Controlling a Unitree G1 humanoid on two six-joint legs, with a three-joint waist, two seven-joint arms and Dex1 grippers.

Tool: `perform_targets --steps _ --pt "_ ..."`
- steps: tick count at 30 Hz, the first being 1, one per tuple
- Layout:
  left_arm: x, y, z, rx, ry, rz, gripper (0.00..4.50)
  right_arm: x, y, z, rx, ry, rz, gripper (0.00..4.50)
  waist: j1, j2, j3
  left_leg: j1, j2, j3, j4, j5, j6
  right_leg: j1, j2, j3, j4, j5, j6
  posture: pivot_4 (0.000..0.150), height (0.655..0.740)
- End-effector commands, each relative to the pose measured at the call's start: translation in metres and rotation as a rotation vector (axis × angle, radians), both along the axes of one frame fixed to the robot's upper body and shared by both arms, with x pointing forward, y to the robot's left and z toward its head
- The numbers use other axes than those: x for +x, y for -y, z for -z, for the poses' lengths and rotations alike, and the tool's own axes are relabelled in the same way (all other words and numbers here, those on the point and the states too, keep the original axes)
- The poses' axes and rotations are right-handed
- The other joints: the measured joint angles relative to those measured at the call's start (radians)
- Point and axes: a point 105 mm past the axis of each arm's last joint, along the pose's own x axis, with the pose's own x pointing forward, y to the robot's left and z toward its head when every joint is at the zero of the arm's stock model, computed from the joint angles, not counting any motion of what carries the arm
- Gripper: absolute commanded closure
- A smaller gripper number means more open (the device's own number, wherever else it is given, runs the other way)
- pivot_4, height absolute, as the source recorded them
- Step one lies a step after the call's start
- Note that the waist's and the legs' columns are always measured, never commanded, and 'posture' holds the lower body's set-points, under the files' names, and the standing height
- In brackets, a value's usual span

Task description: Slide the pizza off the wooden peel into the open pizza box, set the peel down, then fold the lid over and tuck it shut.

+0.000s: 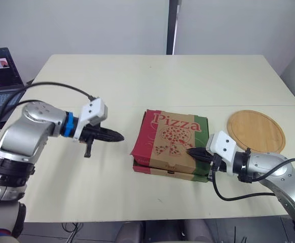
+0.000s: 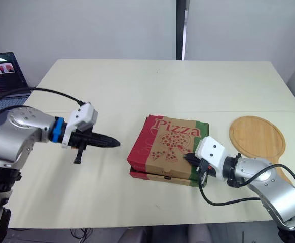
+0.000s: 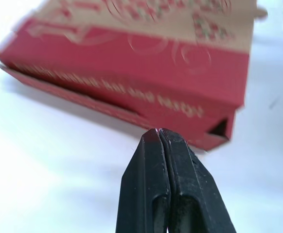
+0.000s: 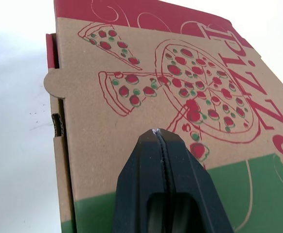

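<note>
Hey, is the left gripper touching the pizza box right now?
Apart. The left eye view shows a strip of bare table between the tip of the shut left gripper and the pizza box.

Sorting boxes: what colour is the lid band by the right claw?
The band is green, clearest in the right wrist view.

pizza box (image 1: pixel 170 144): 1 | wooden peel (image 1: pixel 255 130): 1 | laptop (image 1: pixel 3 71): 1 | grippers: 2, namely left gripper (image 1: pixel 118 136) and right gripper (image 1: pixel 190 151)

stereo overhead, wrists close on box (image 4: pixel 107 111)
</note>
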Motion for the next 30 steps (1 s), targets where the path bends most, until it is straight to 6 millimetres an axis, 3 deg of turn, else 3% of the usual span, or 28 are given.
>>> perform_targets --steps 1,12,18,22,24,27,30 --pt "-0.004 0.019 0.001 -0.003 0.044 0.067 4.50 -0.002 -0.005 -0.009 0.009 0.025 -0.029 4.45 0.002 0.000 0.000 0.000 0.000 0.000 0.000 0.000 0.000 0.000 0.000 0.000 0.000 0.000 0.000 0.150 0.7400" --pt "-0.003 0.043 0.009 -0.055 0.046 0.089 4.50 0.000 -0.003 -0.006 0.009 0.020 -0.032 4.45 0.002 0.000 0.000 0.000 0.000 0.000 0.000 0.000 0.000 0.000 0.000 0.000 0.000 0.000 0.000 0.150 0.7400" --pt "-0.003 0.037 0.013 -0.041 0.045 0.064 4.50 0.000 -0.003 -0.001 0.004 0.018 -0.036 4.45 0.004 0.000 0.000 0.000 0.000 0.000 0.001 0.000 0.000 0.000 0.000 0.000 0.000 0.000 0.000 0.150 0.7400" --pt "0.003 0.018 0.004 -0.032 0.055 -0.006 4.50 0.000 -0.003 0.001 -0.002 0.021 -0.043 4.45 0.003 0.000 0.000 0.000 0.000 0.000 0.001 0.000 0.000 0.000 0.000 0.000 0.000 0.000 0.000 0.150 0.7400" --pt "0.007 0.013 -0.009 -0.084 0.052 -0.046 4.50 0.001 -0.002 0.005 -0.023 0.029 -0.043 4.45 0.002 0.000 0.000 0.000 0.000 0.000 0.000 0.000 0.000 0.000 0.000 0.000 0.000 0.000 0.000 0.150 0.7400" --pt "0.007 0.019 -0.026 -0.180 0.043 -0.066 4.50 0.004 0.000 0.010 -0.055 0.045 -0.043 4.45 0.002 0.000 0.000 0.000 0.000 0.000 0.000 0.000 0.000 0.000 0.000 0.000 0.000 0.000 0.000 0.150 0.7400" --pt "0.005 0.029 -0.026 -0.206 0.039 -0.055 4.50 0.005 0.001 0.013 -0.081 0.056 -0.046 4.45 0.001 0.000 0.000 0.001 0.000 0.000 0.001 0.000 0.000 0.000 0.000 0.000 0.001 0.000 0.000 0.150 0.7400"
